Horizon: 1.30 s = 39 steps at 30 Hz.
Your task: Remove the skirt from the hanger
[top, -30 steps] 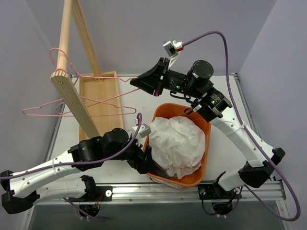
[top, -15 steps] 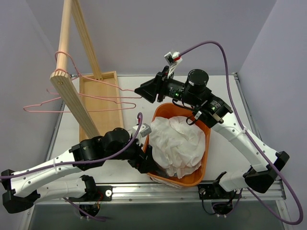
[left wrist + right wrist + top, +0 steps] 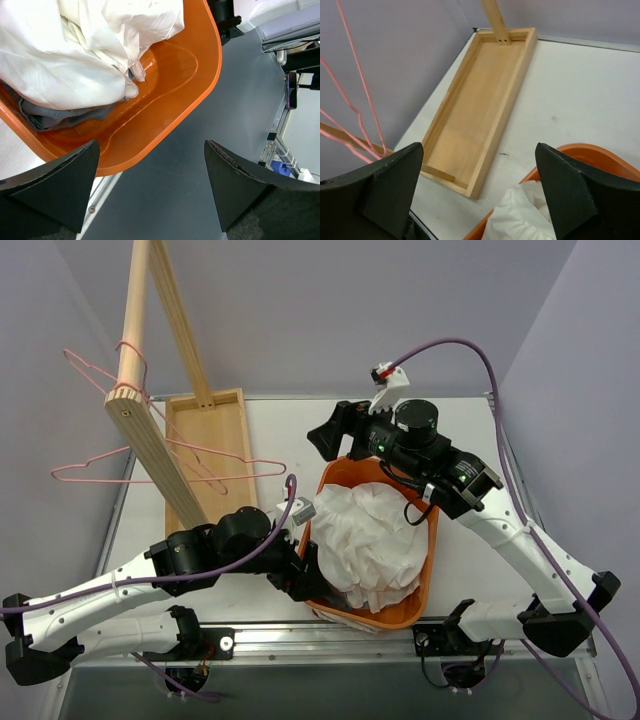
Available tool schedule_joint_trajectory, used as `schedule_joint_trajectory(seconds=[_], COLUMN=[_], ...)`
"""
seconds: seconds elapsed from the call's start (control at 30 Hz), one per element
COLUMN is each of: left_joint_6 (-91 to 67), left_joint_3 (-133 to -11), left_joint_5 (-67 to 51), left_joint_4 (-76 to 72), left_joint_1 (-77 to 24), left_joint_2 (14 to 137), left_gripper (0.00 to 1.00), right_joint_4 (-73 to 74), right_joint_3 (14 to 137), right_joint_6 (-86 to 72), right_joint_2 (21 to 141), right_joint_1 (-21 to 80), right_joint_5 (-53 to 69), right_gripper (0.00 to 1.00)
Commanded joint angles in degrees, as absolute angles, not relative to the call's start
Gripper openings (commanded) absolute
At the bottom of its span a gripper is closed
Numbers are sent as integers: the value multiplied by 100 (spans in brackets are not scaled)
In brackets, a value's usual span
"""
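At table centre, the white skirt (image 3: 372, 535) lies heaped twelve-to-six in the orange basket (image 3: 395, 620), off the bare pink hangers (image 3: 260, 462) at its ten o'clock, with the left gripper (image 3: 305, 585) close at its eight and the right gripper (image 3: 320, 439) at its eleven, both spread wide and empty.

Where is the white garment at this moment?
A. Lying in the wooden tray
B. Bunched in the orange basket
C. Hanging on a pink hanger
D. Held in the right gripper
B: the white garment lies crumpled inside the orange basket, apart from the pink hangers.
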<state>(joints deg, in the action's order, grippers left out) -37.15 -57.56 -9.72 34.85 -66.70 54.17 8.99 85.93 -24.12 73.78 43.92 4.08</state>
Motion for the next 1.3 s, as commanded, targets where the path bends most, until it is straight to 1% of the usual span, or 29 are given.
schedule_joint_trajectory(seconds=[0.0,0.03,0.07,0.33,0.63,0.8,0.97,1.03,1.17,1.27], left_joint_6=[-3779,-3788,-3788,-3771,-3744,-3700,-3849,-3911,-4296,-4744], left_joint_3=[-5766,-5766,-5792,-5924,-6222,-6319,-6092,-5890,-5214,-4441], left_joint_5=[-932,-923,-914,-783,-563,-431,-430,-614,-905,-1195], left_joint_4=[3278,3287,3305,3472,3761,3955,3737,3482,2587,1777], left_joint_1=[-6689,-6697,-6697,-6697,-6697,-6697,-6697,-6688,-6688,-6688], left_joint_2=[5318,5317,5309,5282,5142,4993,4607,4387,3519,2834], left_gripper=[94,94,94,94,94,94,94,94,94,94], right_joint_4=[1160,1221,1352,1924,2909,3137,2928,2447,1566,1240], right_joint_3=[8447,8342,8289,7656,6891,6373,5714,5433,4459,3931], right_joint_6=[-2487,-2540,-2557,-2935,-3717,-4244,-4307,-4307,-4455,-4579], right_joint_2=[6866,6786,6655,5942,5064,4027,2904,2533,1471,847], right_joint_1=[4386,4386,4386,4246,3841,3841,3841,3841,3832,3797], right_joint_5=[-534,-658,-772,-1686,-1854,-1855,-1346,-793,139,377], right_gripper=[91,98,100,100,100,100,100,100,100,100])
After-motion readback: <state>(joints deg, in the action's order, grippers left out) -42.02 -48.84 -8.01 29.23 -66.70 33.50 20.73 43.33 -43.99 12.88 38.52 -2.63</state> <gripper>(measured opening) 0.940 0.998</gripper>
